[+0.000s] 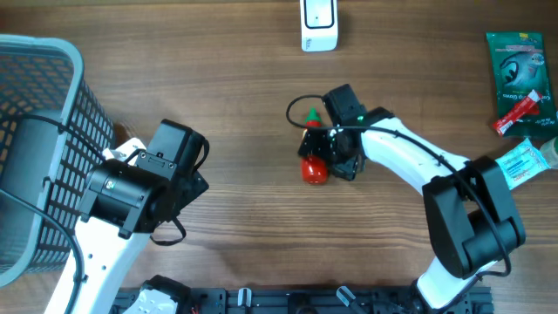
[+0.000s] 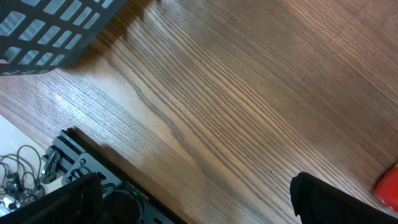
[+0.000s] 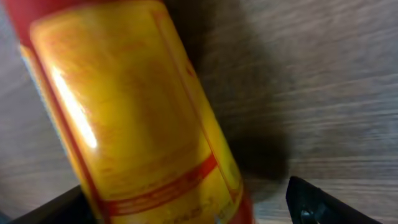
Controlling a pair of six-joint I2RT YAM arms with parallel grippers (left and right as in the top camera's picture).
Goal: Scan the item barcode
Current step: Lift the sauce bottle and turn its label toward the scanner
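The item is a red sauce bottle (image 1: pixel 315 169) with a green cap (image 1: pixel 311 114), lying on the wooden table at the centre. My right gripper (image 1: pixel 331 148) reaches down over its middle. In the right wrist view the bottle's yellow label (image 3: pixel 130 118) fills the space between the jaws of the right gripper (image 3: pixel 186 200). The right fingertip (image 3: pixel 320 204) stands apart from the bottle, so the jaws are open around it. A white barcode scanner (image 1: pixel 318 26) stands at the far edge. My left gripper (image 2: pixel 199 211) hangs open over bare wood near the front left, holding nothing.
A dark mesh basket (image 1: pixel 35 105) fills the left side. At the far right lie a green packet (image 1: pixel 514 65), a red tube (image 1: pixel 521 112) and a white-blue packet (image 1: pixel 523 161). A black rail (image 1: pixel 288 301) runs along the front edge.
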